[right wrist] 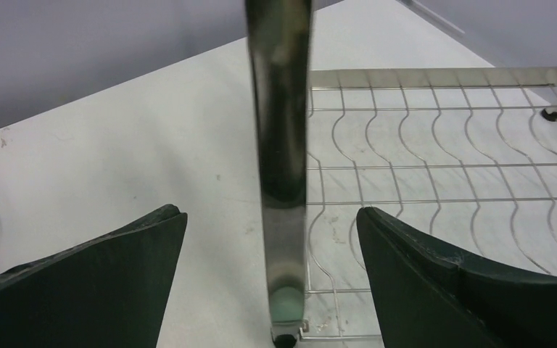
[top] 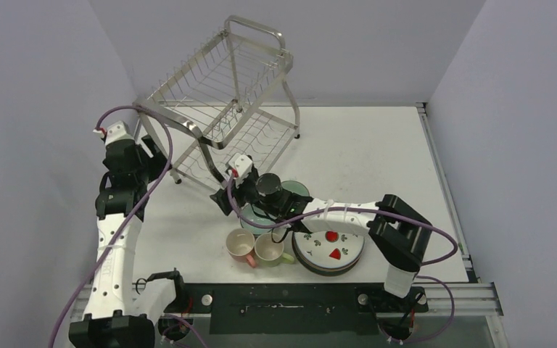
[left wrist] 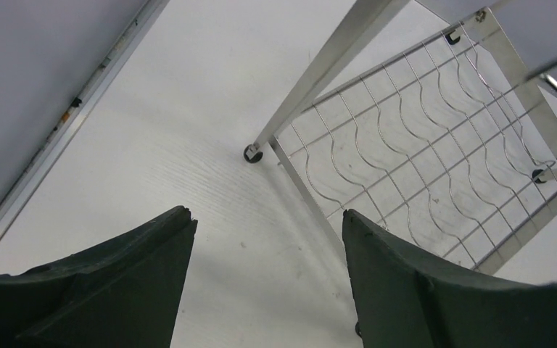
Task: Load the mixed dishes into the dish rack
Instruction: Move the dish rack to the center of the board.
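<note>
Left pincer (left wrist: 265, 212) + right pincer (right wrist: 270, 210) both released. Right straddles a rack (top: 221, 94) leg (right wrist: 279, 145); imo back straight off b4 grabbing plates (top: 328, 246).

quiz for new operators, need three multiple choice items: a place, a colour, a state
1. Relative to the plate stack, the pink mug and green mug stand: A on it B left of it C behind it
2. The top plate's big motifs: A red B blue C yellow
3. The right hand: A shut on a plate B shut on a mug C open astride a dish rack leg
1 B, top view shows them beside it; 2 A, red strawberries; 3 C, its fingers stand apart around the leg.
</note>
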Available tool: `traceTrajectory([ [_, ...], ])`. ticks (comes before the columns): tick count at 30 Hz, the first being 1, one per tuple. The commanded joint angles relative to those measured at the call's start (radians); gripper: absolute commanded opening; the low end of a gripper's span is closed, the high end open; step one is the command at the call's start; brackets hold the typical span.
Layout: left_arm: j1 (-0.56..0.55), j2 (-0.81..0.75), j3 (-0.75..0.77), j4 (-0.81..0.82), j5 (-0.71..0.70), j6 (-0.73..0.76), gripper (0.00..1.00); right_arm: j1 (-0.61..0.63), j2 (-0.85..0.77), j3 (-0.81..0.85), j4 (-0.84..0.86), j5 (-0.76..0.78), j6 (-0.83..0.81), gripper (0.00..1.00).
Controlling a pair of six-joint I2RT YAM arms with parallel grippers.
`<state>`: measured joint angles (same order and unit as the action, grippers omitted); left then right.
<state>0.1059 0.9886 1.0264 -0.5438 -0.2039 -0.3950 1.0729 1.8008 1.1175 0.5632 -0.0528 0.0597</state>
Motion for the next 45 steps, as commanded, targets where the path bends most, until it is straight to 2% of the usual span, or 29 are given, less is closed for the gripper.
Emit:
traceTrajectory([
  [1,0.000,-0.075,-0.022,-0.090,0.092,-0.049,0.73,-0.045,-0.150,-0.024,-0.039,0.034,-0.026,0.92],
  [2,-0.001,-0.095,-0.030,-0.103,0.111,-0.060,0.73,-0.058,-0.171,-0.032,-0.059,0.038,-0.032,0.93],
  [4,-0.002,-0.126,-0.041,-0.124,0.154,-0.083,0.80,-0.085,-0.217,-0.055,-0.088,0.047,-0.040,0.94],
  [10,-0.003,-0.199,-0.079,-0.178,0.310,-0.127,0.84,-0.185,-0.355,-0.112,-0.196,0.103,-0.053,0.97],
  [14,-0.017,-0.223,-0.114,-0.179,0.441,-0.161,0.89,-0.281,-0.378,-0.096,-0.277,0.118,-0.045,0.99],
  [17,-0.050,-0.237,-0.126,-0.205,0.495,-0.165,0.89,-0.350,-0.364,-0.063,-0.331,0.106,-0.027,1.00],
  [21,-0.135,-0.282,-0.143,-0.209,0.482,-0.198,0.89,-0.426,-0.331,-0.034,-0.345,0.092,0.004,1.00],
  [24,-0.208,-0.288,-0.183,-0.137,0.482,-0.242,0.89,-0.472,-0.287,-0.003,-0.344,0.079,0.036,1.00],
  [28,-0.306,-0.219,-0.227,-0.013,0.451,-0.267,0.89,-0.529,-0.208,0.076,-0.359,0.062,0.087,1.00],
  [32,-0.389,-0.159,-0.242,0.065,0.346,-0.267,0.89,-0.578,-0.126,0.159,-0.386,0.012,0.111,1.00],
  [45,-0.507,-0.044,-0.290,0.297,0.186,-0.287,0.80,-0.670,0.164,0.383,-0.334,-0.087,0.201,0.92],
])
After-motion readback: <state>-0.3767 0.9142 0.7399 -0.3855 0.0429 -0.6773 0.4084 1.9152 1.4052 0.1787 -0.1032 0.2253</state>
